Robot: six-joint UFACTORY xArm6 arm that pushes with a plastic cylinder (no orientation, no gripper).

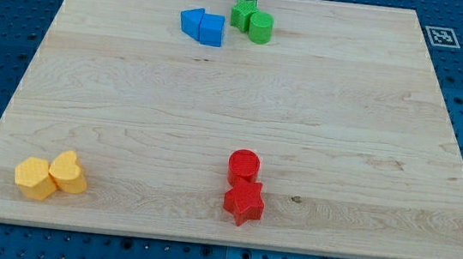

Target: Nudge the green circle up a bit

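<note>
The green circle (261,27) stands near the view's top, just right of centre, touching a green star-shaped block (243,15) on its left. My tip (247,2) comes down at the view's top edge, right above the green star and up-left of the green circle. The tip's very end is partly hidden behind the green star.
Two blue blocks (203,26) sit together left of the green pair. A red circle (244,164) and a red star (244,201) sit at bottom centre. Two yellow blocks (51,175) lie at the bottom left. The wooden board (368,144) lies on a blue pegboard table.
</note>
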